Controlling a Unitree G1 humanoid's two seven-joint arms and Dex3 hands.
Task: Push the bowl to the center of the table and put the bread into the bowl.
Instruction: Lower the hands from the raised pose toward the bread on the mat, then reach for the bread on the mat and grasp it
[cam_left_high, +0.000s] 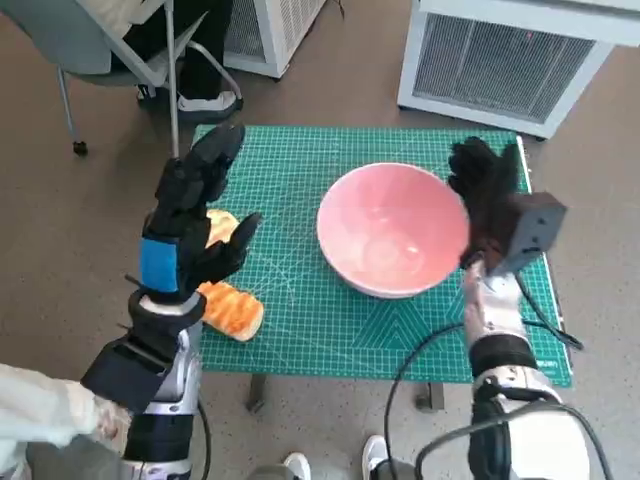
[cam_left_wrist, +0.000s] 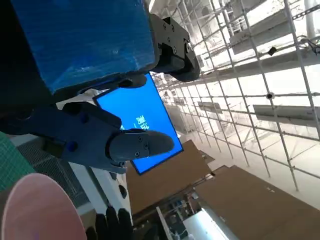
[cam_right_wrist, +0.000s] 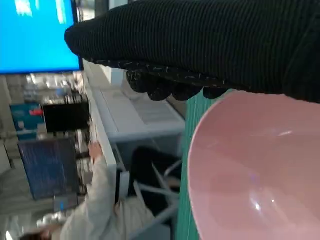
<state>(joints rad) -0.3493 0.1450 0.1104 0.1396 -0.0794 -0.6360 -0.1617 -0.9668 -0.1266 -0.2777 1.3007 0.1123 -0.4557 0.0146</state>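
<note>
Bread (cam_left_high: 232, 305) partly hidden behind left hand (cam_left_high: 190, 225); bowl (cam_right_wrist: 260, 170) cut off by right wrist view's edge

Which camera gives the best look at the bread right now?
The head view: the bread lies on the green mat's left edge, partly hidden behind the raised left hand. Neither wrist view shows the bread; both show only part of the pink bowl.

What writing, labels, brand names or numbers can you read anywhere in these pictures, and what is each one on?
Nothing can be read for certain.
Blue screen: a few white characters, too small and blurred to read.
Same blue screen, right wrist view: pale marks near the top, blurred.
Green cutting mat: printed grid lines only, no legible numbers.
Pink bowl, bread: no markings visible.
</note>
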